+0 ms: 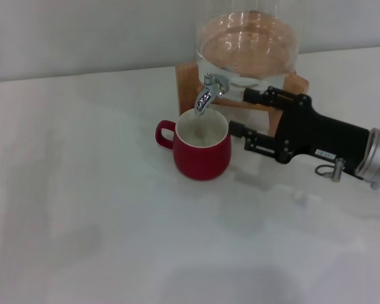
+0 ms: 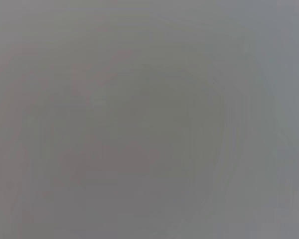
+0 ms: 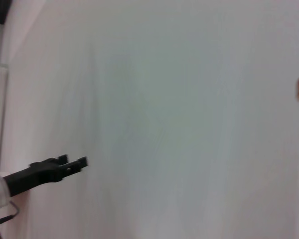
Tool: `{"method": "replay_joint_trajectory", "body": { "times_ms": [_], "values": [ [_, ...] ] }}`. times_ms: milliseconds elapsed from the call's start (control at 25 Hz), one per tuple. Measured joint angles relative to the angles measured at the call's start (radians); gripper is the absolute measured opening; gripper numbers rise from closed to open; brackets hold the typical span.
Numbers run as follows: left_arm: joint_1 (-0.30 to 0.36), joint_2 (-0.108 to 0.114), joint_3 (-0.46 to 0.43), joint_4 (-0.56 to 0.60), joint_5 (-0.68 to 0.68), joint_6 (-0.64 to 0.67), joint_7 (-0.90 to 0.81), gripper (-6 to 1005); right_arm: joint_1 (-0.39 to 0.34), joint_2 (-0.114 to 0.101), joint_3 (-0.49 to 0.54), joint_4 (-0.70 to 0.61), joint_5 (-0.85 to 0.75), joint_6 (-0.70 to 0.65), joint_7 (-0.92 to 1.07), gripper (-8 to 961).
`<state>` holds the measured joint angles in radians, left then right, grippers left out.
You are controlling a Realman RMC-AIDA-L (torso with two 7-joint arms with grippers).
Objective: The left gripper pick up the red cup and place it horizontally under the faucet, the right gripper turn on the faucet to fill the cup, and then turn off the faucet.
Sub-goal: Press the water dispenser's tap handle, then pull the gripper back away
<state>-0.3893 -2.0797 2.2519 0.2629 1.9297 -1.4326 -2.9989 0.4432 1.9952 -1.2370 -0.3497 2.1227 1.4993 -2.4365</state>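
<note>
Red cup (image 1: 202,149) upright under faucet (image 1: 210,91)

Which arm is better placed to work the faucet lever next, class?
Right. The right gripper hangs open just beside the faucet, with the red cup already standing upright under the spout. The left gripper shows only far off in the right wrist view.

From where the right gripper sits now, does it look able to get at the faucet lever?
Probably yes. The right gripper, fingers open, sits just right of the faucet, nothing between them; the red cup stands lower, under the spout.
</note>
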Motion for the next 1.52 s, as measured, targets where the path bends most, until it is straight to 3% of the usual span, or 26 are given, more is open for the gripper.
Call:
{"method": "replay_joint_trajectory", "body": {
  "times_ms": [480,760,840,1200,1320,1520],
  "values": [
    [0.006,0.000,0.000,-0.004,0.000,-0.006,-0.001,835,-0.051,-0.038,0.156,-0.016,0.001,0.024,0.001,673],
    [0.001,0.001,-0.003,-0.007,-0.002,-0.004,-0.001,835,-0.060,-0.041,0.277,-0.022,-0.001,-0.010,-0.026,673],
    [0.000,0.001,-0.004,-0.007,-0.002,-0.004,-0.001,835,-0.057,-0.032,0.391,-0.024,0.004,-0.070,-0.056,673],
    [-0.002,0.001,-0.008,-0.007,-0.006,-0.003,-0.005,834,-0.020,0.015,0.690,-0.017,0.011,-0.208,-0.146,673],
    [-0.005,0.001,-0.008,-0.007,-0.004,-0.004,-0.007,834,0.005,0.017,0.750,0.013,0.034,-0.266,-0.196,673],
    [-0.020,0.003,-0.009,-0.008,-0.006,-0.001,-0.007,834,0.032,0.016,0.759,0.028,0.070,-0.357,-0.266,673]
  ]
}}
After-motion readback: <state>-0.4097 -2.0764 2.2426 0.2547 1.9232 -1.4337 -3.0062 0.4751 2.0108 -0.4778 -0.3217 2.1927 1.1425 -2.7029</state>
